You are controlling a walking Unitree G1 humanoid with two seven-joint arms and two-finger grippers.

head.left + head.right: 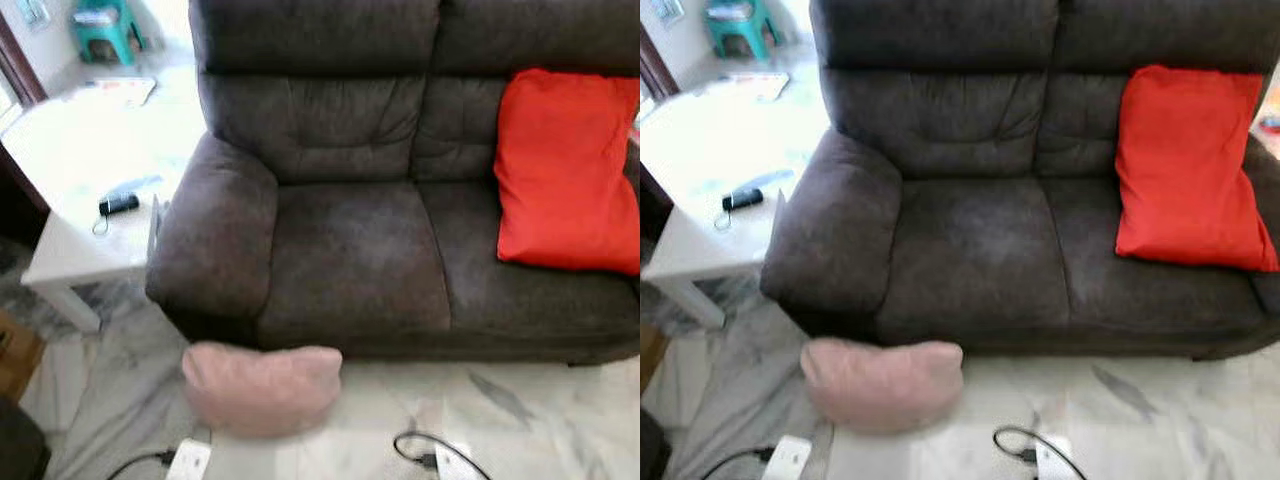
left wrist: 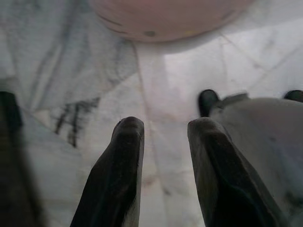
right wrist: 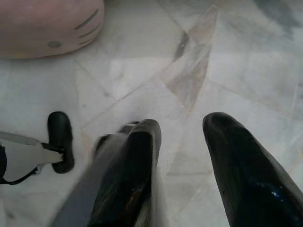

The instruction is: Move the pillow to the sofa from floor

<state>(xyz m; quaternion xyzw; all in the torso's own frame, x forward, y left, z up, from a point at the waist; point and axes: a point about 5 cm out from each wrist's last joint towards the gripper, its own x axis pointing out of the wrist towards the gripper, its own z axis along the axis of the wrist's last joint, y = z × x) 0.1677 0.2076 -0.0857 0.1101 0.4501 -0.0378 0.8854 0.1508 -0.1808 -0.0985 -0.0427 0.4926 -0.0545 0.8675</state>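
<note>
A pale pink pillow (image 1: 262,388) lies on the marble floor, against the front of the dark brown sofa (image 1: 350,250) below its left armrest. In the left wrist view, my left gripper (image 2: 166,125) hangs open over bare floor, with the pink pillow (image 2: 165,19) just beyond its fingertips. My right gripper (image 3: 182,125) is also open and empty above the floor, the pillow (image 3: 47,28) a little farther off to one side. The sofa's left seat cushion is bare.
A red pillow (image 1: 565,170) leans on the sofa's right seat. A white side table (image 1: 80,190) with a small black device (image 1: 118,204) stands left of the armrest. A teal stool (image 1: 103,28) is far back. Black cables (image 1: 425,450) lie near my arms.
</note>
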